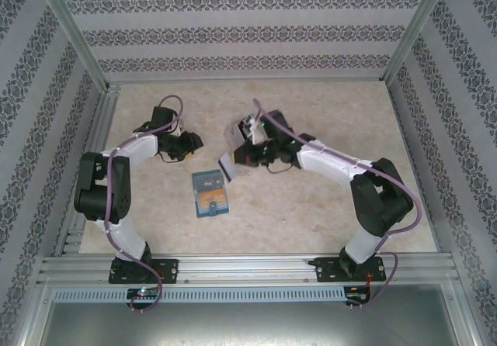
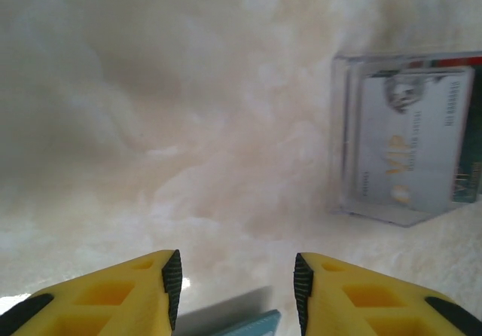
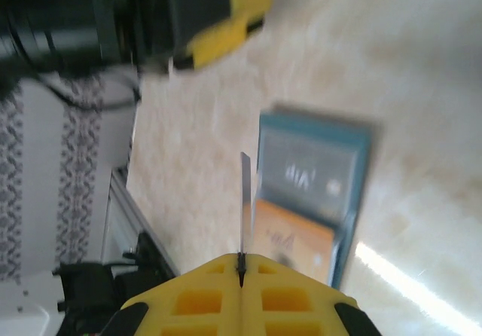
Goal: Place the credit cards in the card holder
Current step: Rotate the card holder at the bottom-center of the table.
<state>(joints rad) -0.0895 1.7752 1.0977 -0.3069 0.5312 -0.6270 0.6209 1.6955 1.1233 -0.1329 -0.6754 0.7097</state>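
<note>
Nearest the arm bases, at about seven o'clock from the middle of the table (image 1: 326, 214), the teal card holder (image 1: 210, 194) lies open and flat, with a grey card (image 1: 206, 181) and an orange card (image 1: 211, 200) on its face. Up at one o'clock from it, the right fingers (image 3: 226, 264) are clenched tight on a thin pale card (image 3: 245, 193). The right wrist view catches that card edge-on, standing straight out of the tips, poised above the holder's left edge and apart from it. Over at eleven o'clock from the holder, the left fingers (image 2: 169, 279) stand parted with nothing between them, low over bare table, a sliver of teal just under the tips. Farther out, at two o'clock from those left fingers, a clear box (image 2: 343, 136) rests on the table with a silver card (image 2: 410, 144) inside.
</note>
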